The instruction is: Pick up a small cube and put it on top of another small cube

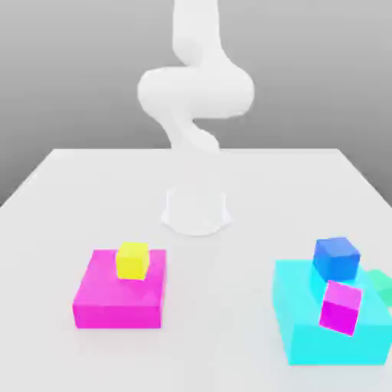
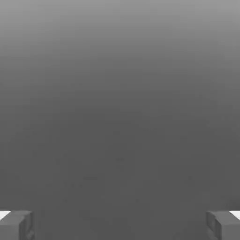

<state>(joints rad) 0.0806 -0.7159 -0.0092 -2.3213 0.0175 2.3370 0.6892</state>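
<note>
On the white tabletop [image 1: 69,184], lower left, a small yellow cube [image 1: 132,260] sits atop a magenta block [image 1: 120,292]. Lower right, a blue cube [image 1: 336,258] and a tilted magenta cube [image 1: 341,307] rest on a cyan block [image 1: 306,321]. The end effector [image 2: 120,224] stands wide open, holding nothing.

The middle of the desk [image 1: 199,306] lies bare between the magenta block [image 1: 115,298] on the exterior view's left and the cyan block [image 1: 306,321] on its right, leaving a wide lane. The yellow cube [image 1: 132,260] tops the magenta block; a blue cube [image 1: 336,258] and a tilted magenta cube [image 1: 341,307] crowd the cyan one. The arm's base [image 1: 196,208] blocks the far middle.
</note>
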